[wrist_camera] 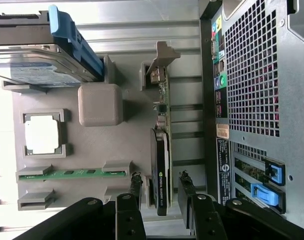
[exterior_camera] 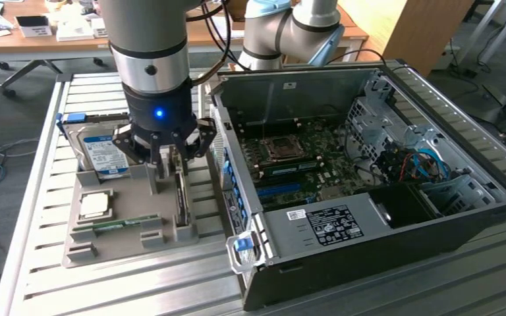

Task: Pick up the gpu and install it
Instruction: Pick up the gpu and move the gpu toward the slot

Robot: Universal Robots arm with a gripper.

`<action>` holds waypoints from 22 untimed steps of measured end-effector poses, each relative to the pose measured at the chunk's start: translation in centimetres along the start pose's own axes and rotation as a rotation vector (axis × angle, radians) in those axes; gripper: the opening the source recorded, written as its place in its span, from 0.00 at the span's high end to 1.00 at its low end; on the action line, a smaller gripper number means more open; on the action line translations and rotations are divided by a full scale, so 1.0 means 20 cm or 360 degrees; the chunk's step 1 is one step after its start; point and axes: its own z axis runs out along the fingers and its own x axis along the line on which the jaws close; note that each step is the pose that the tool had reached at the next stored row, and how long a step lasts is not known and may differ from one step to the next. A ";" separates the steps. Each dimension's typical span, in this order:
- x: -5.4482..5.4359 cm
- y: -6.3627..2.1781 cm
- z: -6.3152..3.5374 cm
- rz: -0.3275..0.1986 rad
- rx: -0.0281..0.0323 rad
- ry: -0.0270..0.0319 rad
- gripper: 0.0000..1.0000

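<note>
Since the gpu (wrist_camera: 161,165) stands edge-up along the tray's (wrist_camera: 74,156) edge beside the computer case (wrist_camera: 251,75), we record the gripper (wrist_camera: 159,186) spread wide, straddling it.

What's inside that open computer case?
A green motherboard with a processor socket, a labelled silver power supply, and blue cables. Whatever lies beneath the power supply is covered.

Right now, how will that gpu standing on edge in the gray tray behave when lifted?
The gpu is probably stiff: a flat board with a black cooler. Standing on its thin edge in the gray tray, it may tip if nudged sideways.
</note>
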 end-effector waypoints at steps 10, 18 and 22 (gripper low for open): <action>0.00 -0.001 0.011 0.0000 0.00000 0.00001 0.57; 0.00 -0.001 0.029 0.0000 -0.00005 0.00000 0.57; 0.00 -0.002 0.050 0.0000 -0.00002 0.00001 0.57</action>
